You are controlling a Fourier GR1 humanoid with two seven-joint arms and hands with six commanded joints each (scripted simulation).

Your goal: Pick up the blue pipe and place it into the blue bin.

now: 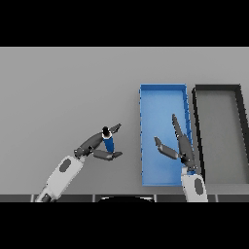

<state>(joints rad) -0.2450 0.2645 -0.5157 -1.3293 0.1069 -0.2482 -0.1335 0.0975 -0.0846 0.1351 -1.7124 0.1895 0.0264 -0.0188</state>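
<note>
- The left hand (99, 146) sits left of the frame's centre, its fingers and thumb open on either side of the blue pipe (108, 143), so it does not yet have hold of it.
- The right hand (181, 146) shows at lower right, over the blue bin (163, 92), with its fingers straight, spread and empty.
- The pipe stands roughly upright between the left hand's fingers, just left of the bin and not touching it; I cannot tell whether it is off the table (58, 87).
- My reading: the grasp step is in hand, and transport has not begun.
- The next move calls for closing the left hand round the pipe, carrying it rightward over the bin's left wall, then releasing it inside.
- The pipe looks short and blue, with a dark cap on top.
- A black bin (238, 116) lies at the far right, beside the blue 1.
</note>
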